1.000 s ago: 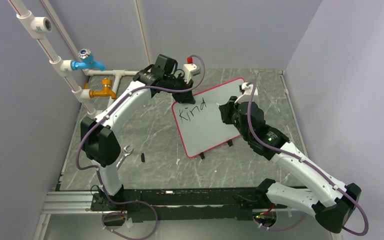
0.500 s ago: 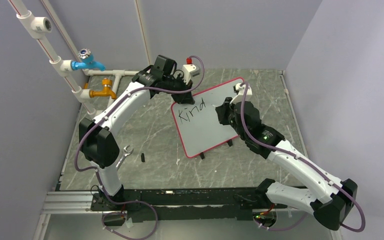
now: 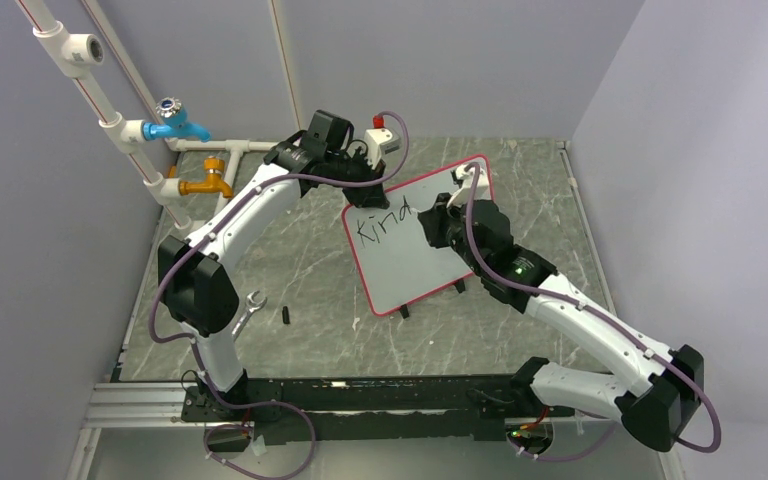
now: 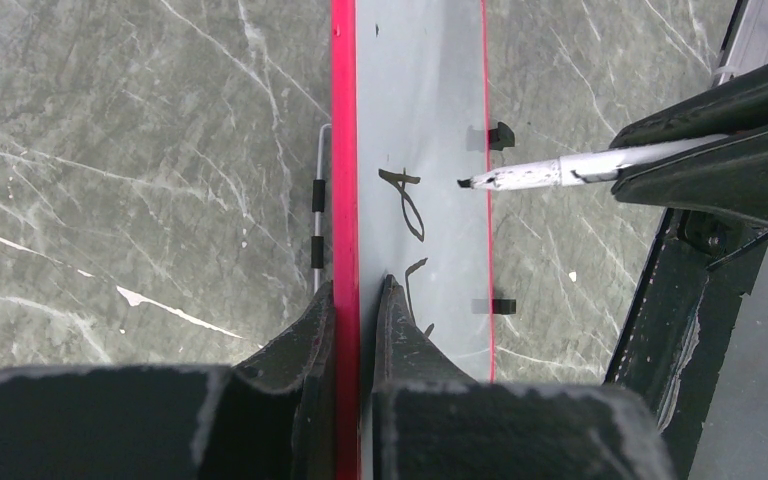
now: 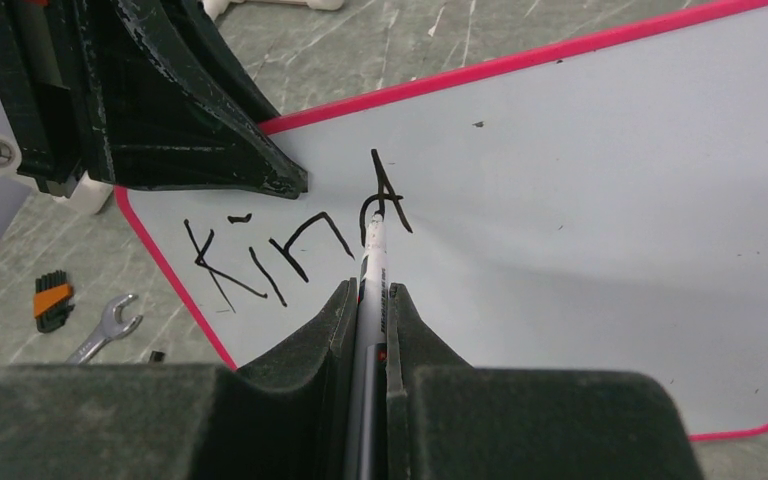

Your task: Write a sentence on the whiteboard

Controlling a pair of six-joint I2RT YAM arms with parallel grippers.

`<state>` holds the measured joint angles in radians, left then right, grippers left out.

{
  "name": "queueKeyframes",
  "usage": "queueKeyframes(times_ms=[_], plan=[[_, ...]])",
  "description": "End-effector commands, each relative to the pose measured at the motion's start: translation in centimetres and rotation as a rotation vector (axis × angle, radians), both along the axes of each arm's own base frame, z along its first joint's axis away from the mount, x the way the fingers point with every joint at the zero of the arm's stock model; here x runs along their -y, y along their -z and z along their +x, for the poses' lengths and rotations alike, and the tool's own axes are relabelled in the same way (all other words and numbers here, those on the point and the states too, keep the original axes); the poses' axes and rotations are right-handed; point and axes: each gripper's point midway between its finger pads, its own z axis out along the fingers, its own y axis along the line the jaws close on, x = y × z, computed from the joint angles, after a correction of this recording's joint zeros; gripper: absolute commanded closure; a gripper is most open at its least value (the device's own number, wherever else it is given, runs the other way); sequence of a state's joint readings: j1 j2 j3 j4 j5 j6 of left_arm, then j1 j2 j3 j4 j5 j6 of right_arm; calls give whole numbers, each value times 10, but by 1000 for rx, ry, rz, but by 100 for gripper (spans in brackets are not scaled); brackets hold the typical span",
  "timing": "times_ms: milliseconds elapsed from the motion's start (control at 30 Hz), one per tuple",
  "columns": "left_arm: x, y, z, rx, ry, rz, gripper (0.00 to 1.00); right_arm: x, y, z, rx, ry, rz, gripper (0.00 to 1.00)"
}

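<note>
The whiteboard (image 3: 415, 255), white with a thin red rim, stands tilted on small black feet mid-table. My left gripper (image 4: 358, 290) is shut on its top rim and holds it; in the top view the left gripper (image 3: 365, 183) sits at the board's upper left edge. Black letters "Kind" (image 3: 384, 218) are on its upper part, also in the right wrist view (image 5: 290, 245). My right gripper (image 5: 368, 292) is shut on a white marker (image 5: 373, 255) whose tip sits at the "d". The marker also shows in the left wrist view (image 4: 550, 172). The right gripper (image 3: 432, 222) is over the board.
A silver wrench (image 3: 250, 308) and a small black piece (image 3: 286, 314) lie on the grey marbled table left of the board. White pipes with a blue tap (image 3: 176, 122) and an orange tap (image 3: 206, 183) stand at the back left. A white block with a red top (image 3: 384, 138) sits on my left wrist.
My right gripper with the marker has moved slightly left over the board, to the end of "Kind". The left arm and the board have stayed still.
</note>
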<state>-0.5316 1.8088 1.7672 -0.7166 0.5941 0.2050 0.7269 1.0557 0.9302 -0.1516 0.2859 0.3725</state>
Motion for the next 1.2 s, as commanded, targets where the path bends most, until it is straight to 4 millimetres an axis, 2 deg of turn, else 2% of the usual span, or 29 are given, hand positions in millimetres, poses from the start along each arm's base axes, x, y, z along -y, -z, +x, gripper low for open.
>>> queueKeyframes(times_ms=[0, 467, 700, 1167], plan=[[-43, 68, 5, 9, -25, 318, 100, -7, -25, 9, 81, -17, 25, 100], [-42, 66, 5, 5, -20, 311, 100, 8, -19, 26, 66, 111, 2, 100], [-40, 66, 4, 1, -14, 305, 100, 6, -10, 34, 47, 118, -18, 100], [-38, 65, 4, 0, -10, 302, 100, 10, 22, 21, -37, 107, -31, 100]])
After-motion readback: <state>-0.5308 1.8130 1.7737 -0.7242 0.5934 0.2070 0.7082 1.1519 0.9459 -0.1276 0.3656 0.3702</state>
